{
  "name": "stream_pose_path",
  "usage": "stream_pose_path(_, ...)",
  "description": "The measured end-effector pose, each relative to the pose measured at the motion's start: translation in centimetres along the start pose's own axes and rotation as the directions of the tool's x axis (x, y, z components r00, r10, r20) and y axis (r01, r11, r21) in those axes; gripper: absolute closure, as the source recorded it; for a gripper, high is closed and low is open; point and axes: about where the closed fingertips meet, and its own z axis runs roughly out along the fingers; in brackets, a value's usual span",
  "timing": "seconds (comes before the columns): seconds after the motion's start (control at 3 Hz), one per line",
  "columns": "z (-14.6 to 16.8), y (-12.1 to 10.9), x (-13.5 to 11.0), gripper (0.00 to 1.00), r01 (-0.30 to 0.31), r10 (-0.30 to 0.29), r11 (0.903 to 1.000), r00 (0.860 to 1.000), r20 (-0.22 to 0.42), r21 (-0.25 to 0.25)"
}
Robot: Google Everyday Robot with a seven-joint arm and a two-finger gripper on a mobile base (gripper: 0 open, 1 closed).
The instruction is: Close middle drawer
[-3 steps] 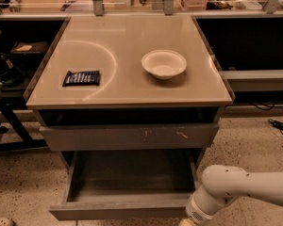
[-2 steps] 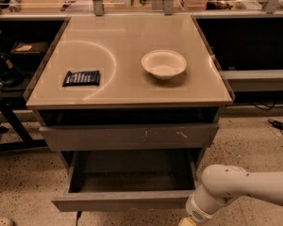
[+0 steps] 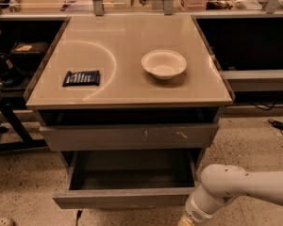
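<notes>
The middle drawer (image 3: 125, 198) stands pulled out of the cabinet, its plain grey front facing me and its shallow box empty. Above it sits the grey drawer front with pale scratch marks (image 3: 132, 136), nearly flush. My white arm (image 3: 240, 185) reaches in from the lower right. Only the top of my gripper (image 3: 184, 221) shows at the bottom edge, just right of the open drawer's front corner; the rest is cut off below the frame.
On the beige cabinet top (image 3: 127, 88) lie a white bowl (image 3: 163, 64) and a dark snack packet (image 3: 81, 77). Dark shelving stands at the left (image 3: 14, 60) and right (image 3: 254, 74). A cable (image 3: 278, 125) lies on the speckled floor at the right.
The middle drawer's front has slid back toward the cabinet, so less of it sticks out. My arm has stayed nearly in place.
</notes>
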Motion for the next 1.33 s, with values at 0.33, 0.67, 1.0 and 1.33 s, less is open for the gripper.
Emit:
stream_pose_path(0.33,0.0,0.0,0.0,0.61,0.000,0.000,1.0000,1.000,0.000,0.000)
stream_pose_path(0.67,0.6,-0.9,-0.1,0.84,-0.008,0.008,0.9999,1.000,0.005,0.009)
stream_pose_path(1.0,0.7,-2.1,-0.8,1.00,0.002,-0.002,0.9994,1.000,0.016,0.034)
stream_pose_path(1.33,0.5,-3.3,-2.0,1.00,0.018,-0.019,0.9974,1.000,0.017,0.069)
